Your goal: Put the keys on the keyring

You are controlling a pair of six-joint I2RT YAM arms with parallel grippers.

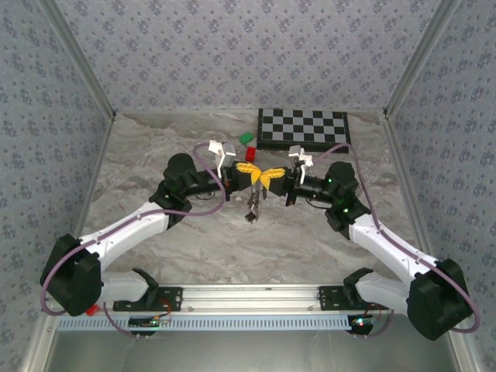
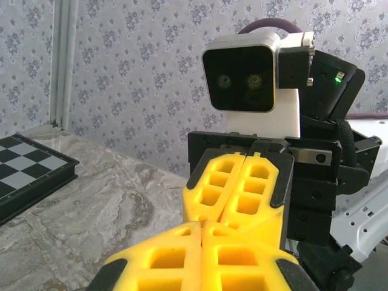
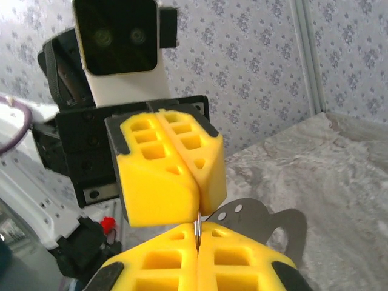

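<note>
You have the left gripper point(image 1: 246, 172) and the right gripper point(image 1: 273, 178) tip to tip above mid-table, both pinched closed. The right one nips a thin silvery sliver, probably the keyring point(image 3: 197, 227); whatever the left one holds is hidden. At 6 o'clock of the tips dangles a dark bunch, likely the keys point(image 1: 253, 208). Threading looks under way, but how many keys are on is too small to tell.

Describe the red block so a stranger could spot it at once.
Find the chessboard at the far edge of the table. Two small blocks sit off its left end; the red block is the nearer one, with the green block behind it.
</note>
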